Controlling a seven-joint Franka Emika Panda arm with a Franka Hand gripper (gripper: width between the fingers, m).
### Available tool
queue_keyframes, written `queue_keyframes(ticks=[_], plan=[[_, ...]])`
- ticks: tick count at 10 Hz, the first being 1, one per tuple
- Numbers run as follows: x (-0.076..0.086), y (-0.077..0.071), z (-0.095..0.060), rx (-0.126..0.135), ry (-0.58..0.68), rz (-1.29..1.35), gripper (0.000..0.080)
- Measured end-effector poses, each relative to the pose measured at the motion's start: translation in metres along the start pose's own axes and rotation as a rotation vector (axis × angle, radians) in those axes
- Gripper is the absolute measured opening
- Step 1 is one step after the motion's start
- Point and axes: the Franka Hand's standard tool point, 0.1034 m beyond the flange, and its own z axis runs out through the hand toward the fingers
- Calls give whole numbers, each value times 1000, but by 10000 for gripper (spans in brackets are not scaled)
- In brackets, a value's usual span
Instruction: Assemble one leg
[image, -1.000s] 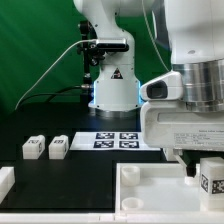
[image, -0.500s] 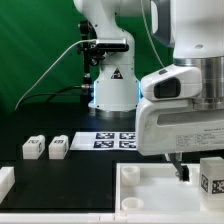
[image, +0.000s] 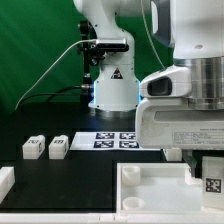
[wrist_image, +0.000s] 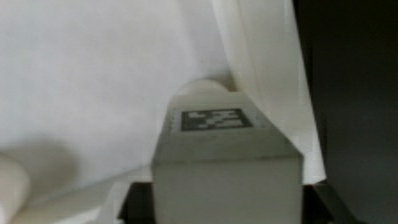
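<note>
At the lower right of the exterior view, the claw (image: 207, 168) is clenched on the leg (image: 212, 179) (its tag faces the camera), holding it upright over the white tray (image: 150, 190). Two more legs (image: 46, 147) lie on the black counter (image: 80, 170) at lower left.

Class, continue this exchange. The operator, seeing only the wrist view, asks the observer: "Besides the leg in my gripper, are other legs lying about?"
Observer: Yes, two spare legs lie side by side on the table.
Operator: Where is the marker board?
Observer: The marker board lies to the exterior view's right of them.
Operator: Where is my leg?
Observer: The held leg is over the tray, toward the exterior view's right.
</note>
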Motion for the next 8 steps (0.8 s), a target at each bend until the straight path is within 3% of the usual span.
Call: queue_keyframes(ticks=[1, 3, 5, 8], plan=[[2, 1, 1, -6, -13, 183, 291], [2, 1, 1, -45, -29, 632, 291], [2, 5, 1, -24, -39, 1031, 291], [1, 4, 1, -22, -36, 1034, 292]])
